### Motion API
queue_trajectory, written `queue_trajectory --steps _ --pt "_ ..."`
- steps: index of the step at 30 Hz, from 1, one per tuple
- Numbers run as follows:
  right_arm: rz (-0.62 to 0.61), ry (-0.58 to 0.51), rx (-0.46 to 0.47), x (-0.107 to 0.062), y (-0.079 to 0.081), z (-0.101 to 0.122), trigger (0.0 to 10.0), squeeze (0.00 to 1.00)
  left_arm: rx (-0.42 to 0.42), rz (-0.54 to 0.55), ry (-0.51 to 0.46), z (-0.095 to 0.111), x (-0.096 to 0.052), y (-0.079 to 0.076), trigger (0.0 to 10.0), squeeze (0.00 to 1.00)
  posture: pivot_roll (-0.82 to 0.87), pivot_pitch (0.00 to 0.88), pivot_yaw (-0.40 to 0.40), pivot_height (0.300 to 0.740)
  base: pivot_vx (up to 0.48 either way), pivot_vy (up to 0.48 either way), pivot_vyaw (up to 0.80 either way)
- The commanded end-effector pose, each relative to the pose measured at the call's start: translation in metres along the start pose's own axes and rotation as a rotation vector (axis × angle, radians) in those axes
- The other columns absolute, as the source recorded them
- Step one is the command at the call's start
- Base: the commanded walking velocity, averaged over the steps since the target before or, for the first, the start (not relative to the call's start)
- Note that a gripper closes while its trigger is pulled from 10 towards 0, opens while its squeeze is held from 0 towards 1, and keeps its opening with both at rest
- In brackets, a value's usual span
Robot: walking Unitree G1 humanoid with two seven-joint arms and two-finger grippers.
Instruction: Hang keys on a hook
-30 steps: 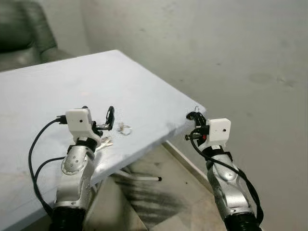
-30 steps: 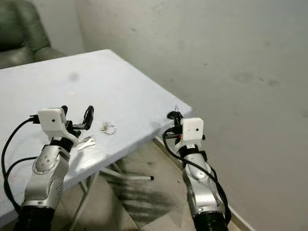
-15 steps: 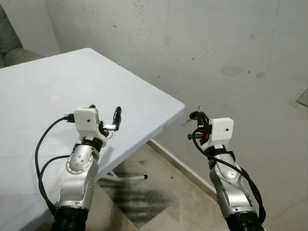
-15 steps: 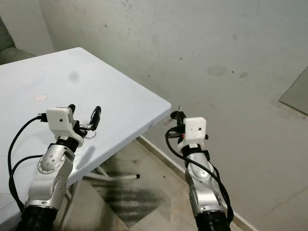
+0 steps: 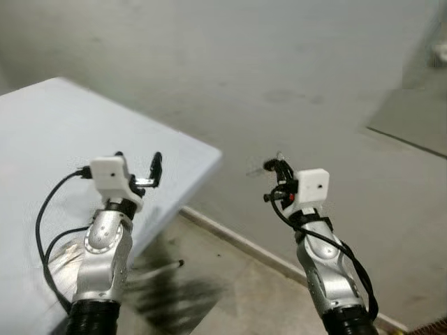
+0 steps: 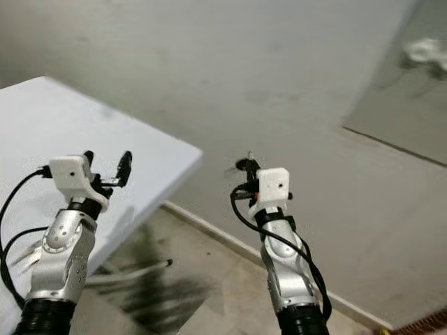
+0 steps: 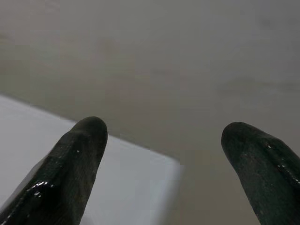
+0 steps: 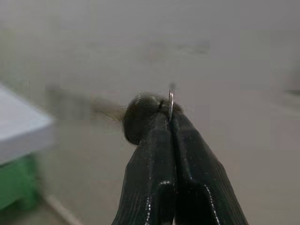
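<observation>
My right gripper (image 5: 274, 167) is raised in front of the grey wall, off the table's corner. Its fingers (image 8: 159, 154) are shut on a thin metal key ring (image 8: 171, 101) that sticks up between the tips. The keys themselves are hidden. My left gripper (image 5: 138, 165) hovers above the white table (image 5: 42, 139) near its right edge. In the left wrist view that gripper (image 7: 164, 136) is open with nothing between its fingers (image 7: 70, 164). No hook can be made out; the picture is blurred.
The grey wall (image 5: 265, 77) runs across ahead, with a baseboard (image 5: 244, 241) along the tiled floor (image 5: 223, 300). A darker panel (image 5: 419, 91) stands at the upper right. The table's legs (image 5: 164, 269) reach out under its edge.
The camera has swung to the right, so the table sits further left and the panel has come into view. Both arms keep their pose, and the right gripper stays shut on the ring.
</observation>
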State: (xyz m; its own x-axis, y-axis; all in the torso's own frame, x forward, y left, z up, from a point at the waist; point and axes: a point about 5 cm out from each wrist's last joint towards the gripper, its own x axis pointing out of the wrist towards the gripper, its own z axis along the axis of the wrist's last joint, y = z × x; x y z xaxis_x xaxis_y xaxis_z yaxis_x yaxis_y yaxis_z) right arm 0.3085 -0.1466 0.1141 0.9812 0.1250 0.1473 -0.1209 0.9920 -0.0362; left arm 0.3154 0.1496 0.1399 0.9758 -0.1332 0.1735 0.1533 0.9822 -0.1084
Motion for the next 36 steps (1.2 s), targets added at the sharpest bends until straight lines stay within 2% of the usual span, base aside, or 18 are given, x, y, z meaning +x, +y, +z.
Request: queue_trajectory --steps 1,17,21,25,33,36 --pt "0.025 -0.025 0.013 0.003 0.009 0.005 10.0 0.0 0.032 0.039 0.013 -0.001 -0.003 0.012 10.0 0.0 -0.01 0.0 -0.04 0.74 0.0 0.0 -0.74" --pt "-0.001 -0.027 0.013 0.002 0.007 0.005 10.0 0.0 0.058 0.07 0.029 -0.002 0.0 0.013 10.0 0.0 -0.01 0.0 -0.032 0.74 0.0 0.0 -0.74" --pt "-0.033 -0.016 -0.002 0.002 0.006 0.003 10.0 0.0 0.06 0.066 0.033 -0.003 0.0 0.01 10.0 0.0 -0.01 0.0 -0.028 0.74 0.0 0.0 0.0" --pt "-0.092 0.023 0.029 0.003 0.001 -0.001 10.0 0.0 0.059 0.054 0.048 -0.006 -0.002 0.005 10.0 0.0 -0.01 0.0 -0.018 0.74 0.0 0.0 0.0" --pt "-0.1 0.027 0.03 0.003 0.001 -0.001 10.0 0.0 0.059 0.052 0.05 -0.006 -0.002 0.004 10.0 0.0 -0.01 0.0 -0.018 0.74 0.0 0.0 0.0" --pt "-0.143 0.048 0.057 -0.003 0.001 -0.005 10.0 0.0 0.029 0.048 0.08 -0.009 -0.001 0.001 10.0 0.0 -0.02 0.0 0.003 0.74 0.0 0.0 0.0"
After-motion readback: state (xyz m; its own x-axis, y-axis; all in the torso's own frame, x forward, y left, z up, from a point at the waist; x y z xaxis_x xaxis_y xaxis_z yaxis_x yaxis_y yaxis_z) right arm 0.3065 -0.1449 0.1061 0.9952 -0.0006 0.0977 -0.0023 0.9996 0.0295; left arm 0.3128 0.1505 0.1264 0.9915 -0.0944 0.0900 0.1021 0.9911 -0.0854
